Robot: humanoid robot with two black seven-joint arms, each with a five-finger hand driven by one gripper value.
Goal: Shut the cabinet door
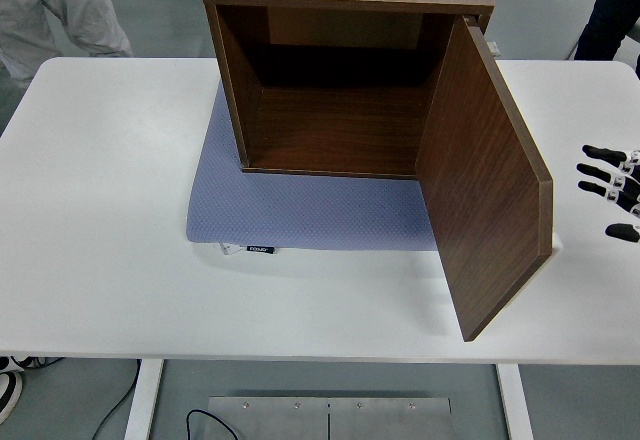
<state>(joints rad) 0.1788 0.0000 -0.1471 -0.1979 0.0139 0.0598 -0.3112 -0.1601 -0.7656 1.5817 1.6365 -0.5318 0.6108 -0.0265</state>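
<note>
Grey floor behind, with a person's legs (70,5) in pale trousers at the top left and a dark sleeve or leg at the top right edge. We work at a white table (100,240) seen from above, its near edge at the bottom.

On the table lies a blue-grey mat (300,215), and on the mat stands the cabinet (345,60), a dark wood box with its open front turned toward us. The inside is bare as far as we can see; the upper back is in shadow.

The cabinet door (480,180) is hinged on the cabinet's right side and stands wide open, swung out toward the near edge of the table, its free edge well away from the cabinet's front. Its lower corner reaches out past the mat, over bare table.

The right robot hand (612,190) enters at the right edge, only fingertips showing. The fingers (598,151) are spread apart and hold nothing. It is to the right of the door, near its outer face but apart from it; no contact seen. The left robot hand is not in view.

Progress, as we judge it: nothing of the closing is done yet. The door is fully open and untouched. What is left is the whole task: bring the hand against the outer face near the free edge, and push the door round to the left until it shuts flush with the cabinet front.
</note>
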